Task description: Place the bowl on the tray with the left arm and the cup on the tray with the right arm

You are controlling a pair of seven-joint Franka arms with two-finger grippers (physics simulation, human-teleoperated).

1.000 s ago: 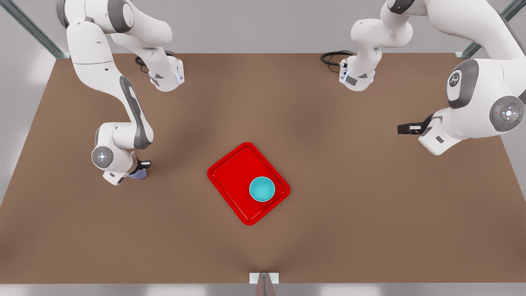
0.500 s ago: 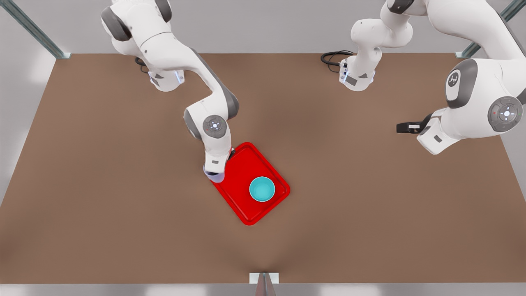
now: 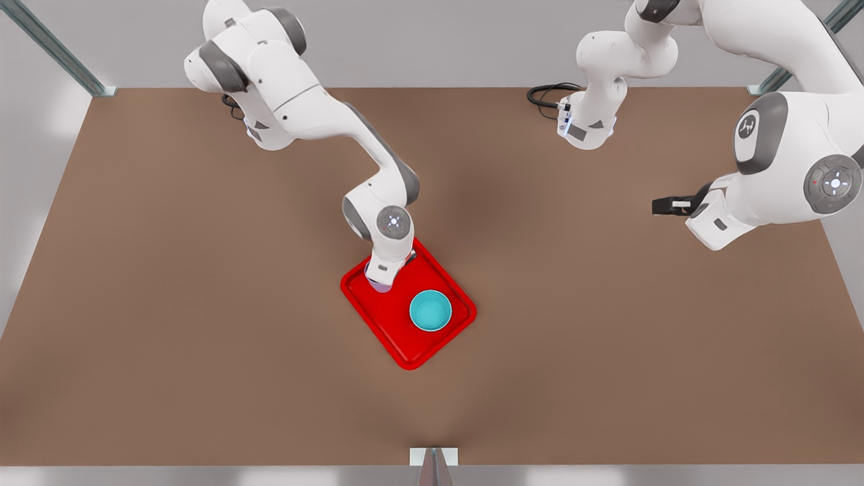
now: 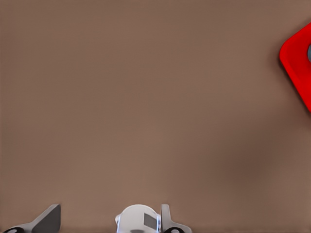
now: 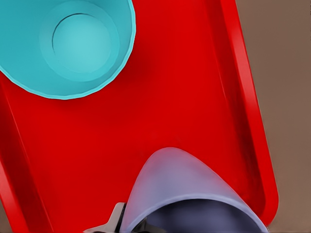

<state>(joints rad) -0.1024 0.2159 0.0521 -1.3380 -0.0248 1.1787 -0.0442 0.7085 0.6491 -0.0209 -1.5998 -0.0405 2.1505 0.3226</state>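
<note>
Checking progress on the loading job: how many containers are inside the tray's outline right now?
2. The bowl sits on the tray toward the front view's right. The cup, held by the right gripper, is above the tray's other half; contact with the tray isn't discernible.

Brown tabletop (image 3: 607, 351), grey wall (image 3: 432, 40), metal corner struts (image 3: 54, 50).

The brown bench (image 3: 202, 351) carries the red tray (image 3: 398, 337), which lies flat on it near the middle, turned so a corner points toward the front edge. The two white arm bases (image 3: 273, 131) stand on the bench along its far edge, each with a black cable (image 3: 547, 91) coiled beside it. The tray lies under the right arm's fingers and well apart from the left arm's fingers (image 3: 665, 206).
</note>
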